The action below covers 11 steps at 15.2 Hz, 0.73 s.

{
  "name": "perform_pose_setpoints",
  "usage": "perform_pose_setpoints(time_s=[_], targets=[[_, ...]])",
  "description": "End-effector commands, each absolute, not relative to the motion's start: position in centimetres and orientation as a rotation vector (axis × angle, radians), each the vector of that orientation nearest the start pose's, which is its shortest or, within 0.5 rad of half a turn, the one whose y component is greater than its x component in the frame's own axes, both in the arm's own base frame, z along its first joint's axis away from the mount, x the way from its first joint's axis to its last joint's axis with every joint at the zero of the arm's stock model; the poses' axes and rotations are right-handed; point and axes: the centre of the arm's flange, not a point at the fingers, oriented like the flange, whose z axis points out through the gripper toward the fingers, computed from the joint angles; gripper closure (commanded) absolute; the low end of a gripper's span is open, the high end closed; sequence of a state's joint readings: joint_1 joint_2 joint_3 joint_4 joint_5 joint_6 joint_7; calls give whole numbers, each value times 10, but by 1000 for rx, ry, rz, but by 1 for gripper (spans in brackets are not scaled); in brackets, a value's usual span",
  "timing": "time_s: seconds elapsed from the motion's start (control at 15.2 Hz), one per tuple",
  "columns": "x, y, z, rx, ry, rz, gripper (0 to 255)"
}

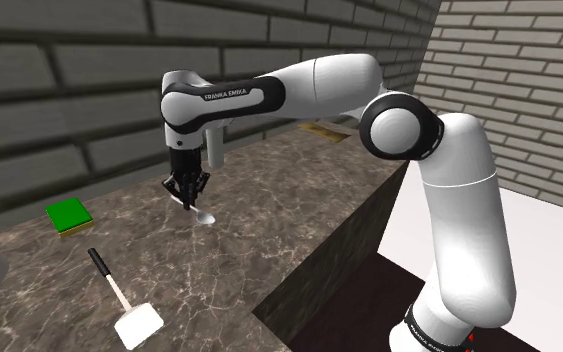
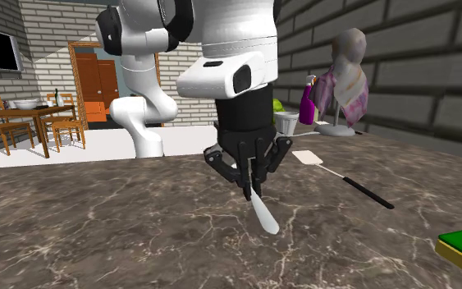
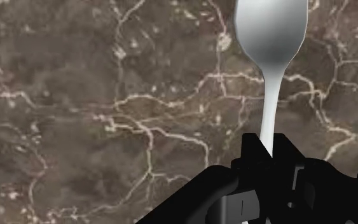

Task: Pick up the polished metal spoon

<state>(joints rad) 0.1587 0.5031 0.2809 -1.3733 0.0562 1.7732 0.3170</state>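
Shoulder view, L to R on the marble counter (image 1: pixel 269 200): green sponge (image 1: pixel 67 215) back by the wall, white spatula (image 1: pixel 119 295) w/ black handle toward the front edge. Then comes the gripper (image 1: pixel 187 192), pointing straight down at mid-counter w/ the spoon (image 1: pixel 202 212) in it.

The pincer is closed on the spoon's handle. Wrist view makes that plain: handle pinched between the black fingertips (image 3: pixel 252 153), pale bowl sticking out past them over the stone. In the second exterior view the spoon hangs at a slant from the gripper, handle end low and v. close to the counter; can't tell if it's touching. Spatula and sponge sit well apart from it, so nothing's in the way.

Grasp looks done, so the lift is the step in hand, prob. barely begun. Next move calls for a straight rise w/ a firm grip. The hold seems to be partway along the handle, though the spoon could pivot or slip.
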Motion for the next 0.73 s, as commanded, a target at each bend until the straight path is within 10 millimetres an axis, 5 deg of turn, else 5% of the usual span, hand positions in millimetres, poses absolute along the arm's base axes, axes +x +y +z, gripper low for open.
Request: perform_pose_setpoints(time_s=[0.0,0.66], targets=[[638,266,439,-2986,-122,223,255],[638,266,482,-2986,-122,223,255]])
